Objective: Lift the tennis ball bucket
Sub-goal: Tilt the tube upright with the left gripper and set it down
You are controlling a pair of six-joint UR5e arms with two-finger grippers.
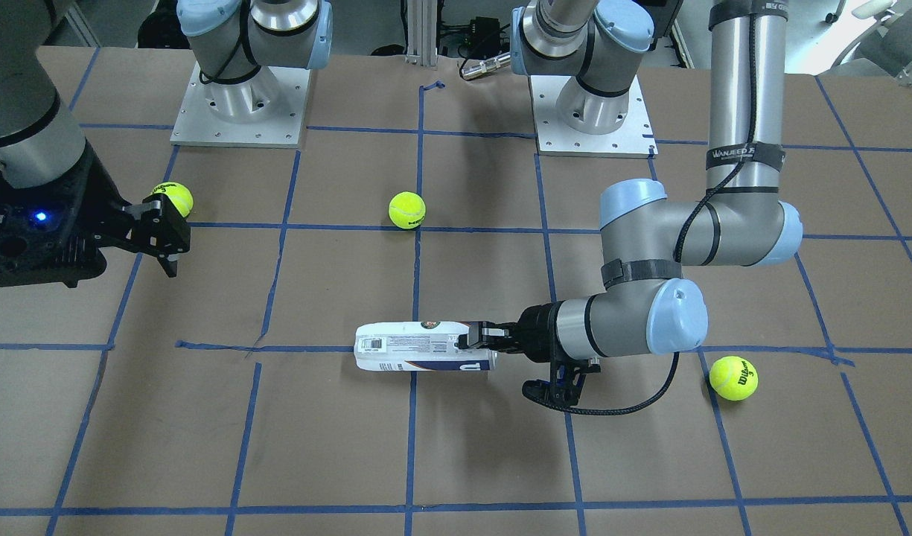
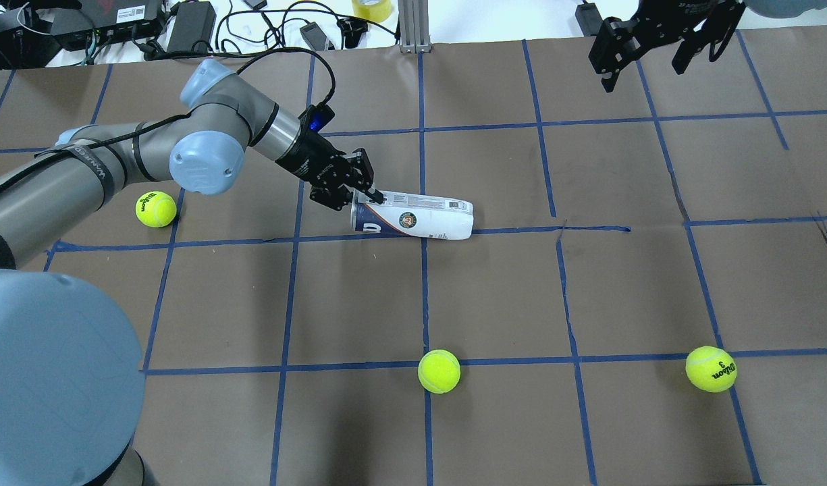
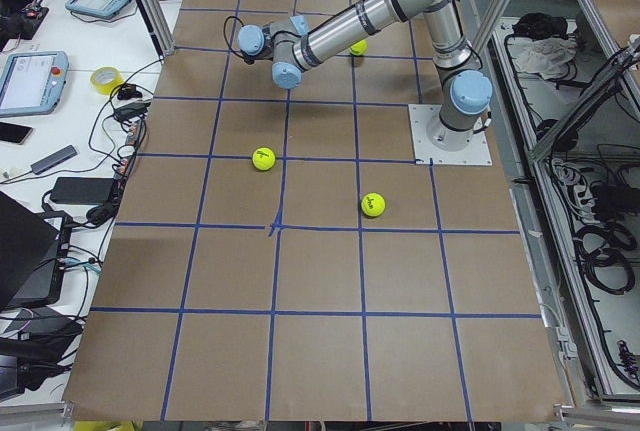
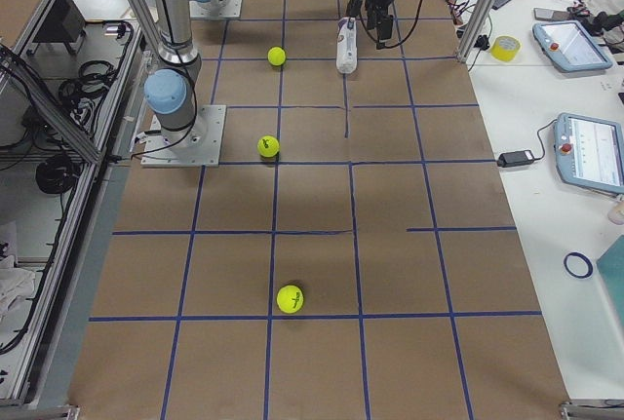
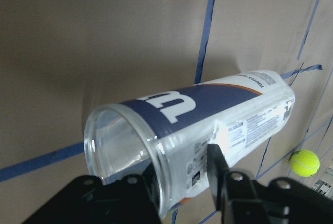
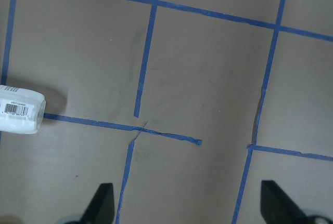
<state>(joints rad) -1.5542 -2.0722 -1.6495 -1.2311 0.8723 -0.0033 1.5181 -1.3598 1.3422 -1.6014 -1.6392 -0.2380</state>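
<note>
The tennis ball bucket [image 2: 420, 217] is a clear tube with a white and navy label, lying about level near the table's middle; it also shows in the front view [image 1: 411, 346]. My left gripper [image 2: 362, 196] is closing on the rim of its open end. The left wrist view shows one finger [image 5: 218, 169] outside the wall and the other inside the tube [image 5: 208, 115]. I cannot tell whether the tube touches the table. My right gripper [image 2: 646, 64] is open and empty, far off at the back right; its view shows the tube's closed end [image 6: 21, 110].
Four yellow-green tennis balls lie on the brown, blue-taped table: one [image 2: 156, 208] by the left arm's elbow, one [image 2: 439, 371] in front of the tube, one at the front left, one [image 2: 710, 369] at the front right. Cables and boxes [image 2: 183, 20] line the far edge.
</note>
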